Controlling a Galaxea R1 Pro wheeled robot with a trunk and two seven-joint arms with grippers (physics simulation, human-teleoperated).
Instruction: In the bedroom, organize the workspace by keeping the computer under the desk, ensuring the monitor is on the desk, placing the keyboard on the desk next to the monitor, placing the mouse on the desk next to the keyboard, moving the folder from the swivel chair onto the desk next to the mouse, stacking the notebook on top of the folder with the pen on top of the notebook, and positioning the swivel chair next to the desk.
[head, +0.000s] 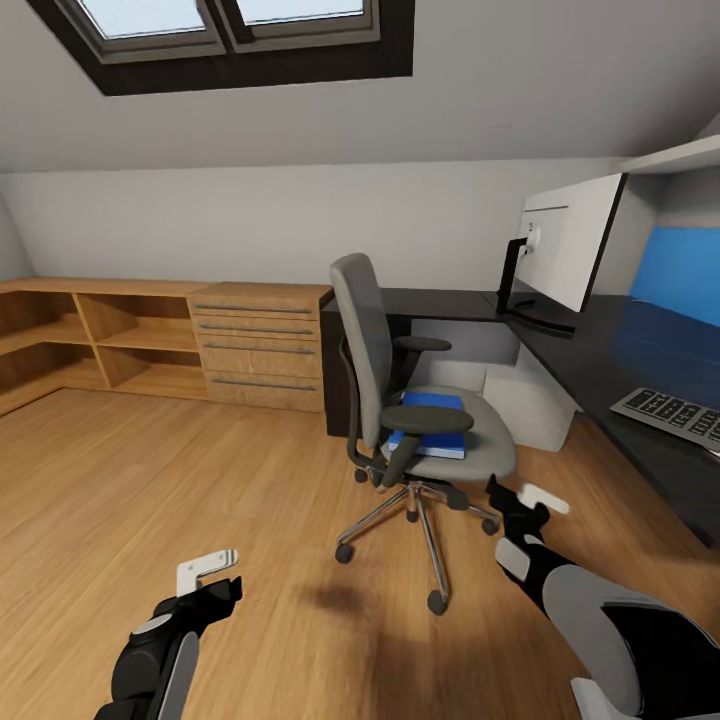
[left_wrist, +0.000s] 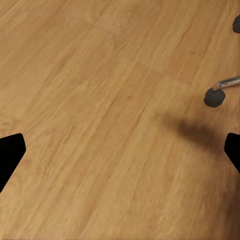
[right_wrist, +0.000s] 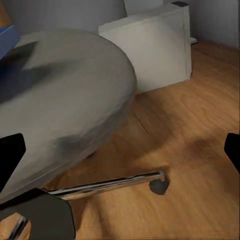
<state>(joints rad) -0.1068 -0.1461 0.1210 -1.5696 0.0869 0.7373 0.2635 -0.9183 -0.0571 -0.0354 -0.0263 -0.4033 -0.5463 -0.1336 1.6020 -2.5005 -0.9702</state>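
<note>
An attic bedroom: sloped white ceiling with a dark-framed skylight (head: 240, 30), warm wood-plank floor (head: 150, 480) running wide and bare to the left. Along the back wall stands a low wooden shelf unit (head: 90, 335) with a drawer cabinet (head: 260, 345) at its end. The black desk (head: 620, 360) wraps the right corner, glossy, with a blue back panel (head: 680, 270). On it the monitor (head: 570, 250) shows its white back, and the keyboard (head: 670, 412) lies near the front edge. Beneath the desk sits the pale boxy computer (head: 530, 400). The grey chair (head: 420, 400) stands out on the floor just off the desk, chrome legs splayed, with the blue folder (head: 430, 425) lying on its seat under an armrest. The left gripper (head: 207, 575) hangs low over bare floor, fingers spread. The right gripper (head: 525, 500) hovers beside the seat's edge, also spread and empty.
</note>
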